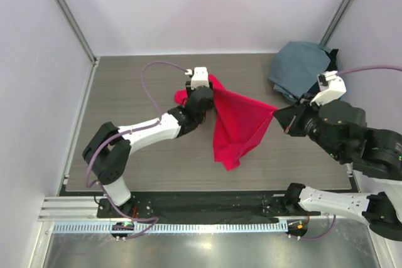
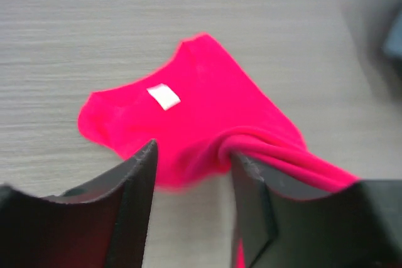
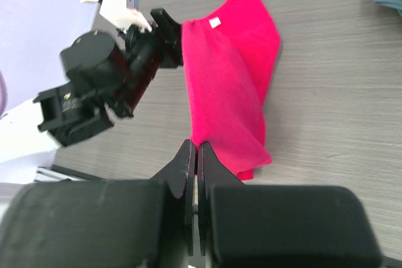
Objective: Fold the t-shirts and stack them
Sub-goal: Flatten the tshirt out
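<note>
"Left wrist view: where's the red t-shirt [image 2: 207,98]?"
"In front of my left gripper's [image 2: 193,155] parted fingers, collar end lying on the table [image 2: 63,29] beyond. My right gripper [image 3: 196,150] is pinched together on its other corner"

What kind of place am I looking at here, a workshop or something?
Most likely a robotics lab test cell: two robot arms mounted on a metal rail at the edge of a table, plain pale walls boxing it in, and a red t-shirt they are handling.
</note>
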Action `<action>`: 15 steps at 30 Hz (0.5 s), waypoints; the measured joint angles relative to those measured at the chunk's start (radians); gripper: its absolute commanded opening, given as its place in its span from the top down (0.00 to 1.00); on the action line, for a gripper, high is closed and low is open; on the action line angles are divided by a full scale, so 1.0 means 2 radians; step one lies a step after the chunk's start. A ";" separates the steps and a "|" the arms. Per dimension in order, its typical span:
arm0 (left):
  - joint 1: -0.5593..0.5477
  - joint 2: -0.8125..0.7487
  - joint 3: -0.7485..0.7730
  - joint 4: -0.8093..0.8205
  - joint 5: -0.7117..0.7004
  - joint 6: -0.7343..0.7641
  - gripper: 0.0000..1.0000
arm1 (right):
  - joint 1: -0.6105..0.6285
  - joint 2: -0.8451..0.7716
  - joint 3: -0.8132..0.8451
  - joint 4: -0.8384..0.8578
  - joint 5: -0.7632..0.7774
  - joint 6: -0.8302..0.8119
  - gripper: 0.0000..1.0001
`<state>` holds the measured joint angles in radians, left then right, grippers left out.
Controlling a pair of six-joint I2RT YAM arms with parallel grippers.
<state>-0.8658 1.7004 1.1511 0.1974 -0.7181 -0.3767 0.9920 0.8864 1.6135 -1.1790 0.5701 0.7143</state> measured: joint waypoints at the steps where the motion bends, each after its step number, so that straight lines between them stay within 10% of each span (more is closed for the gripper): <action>1: 0.015 0.004 0.009 -0.005 0.004 -0.009 0.57 | 0.000 0.001 0.009 -0.005 0.000 0.000 0.99; 12: 0.172 0.043 0.089 -0.086 0.054 -0.056 0.65 | 0.000 0.000 0.126 -0.040 0.027 -0.003 0.99; 15: 0.180 0.009 0.050 -0.073 0.101 -0.061 0.48 | 0.000 -0.002 0.129 -0.044 0.035 -0.004 0.99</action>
<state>-0.5064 1.7191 1.2514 0.0509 -0.5152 -0.4992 0.9920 0.8818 1.8721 -1.2667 0.6407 0.7067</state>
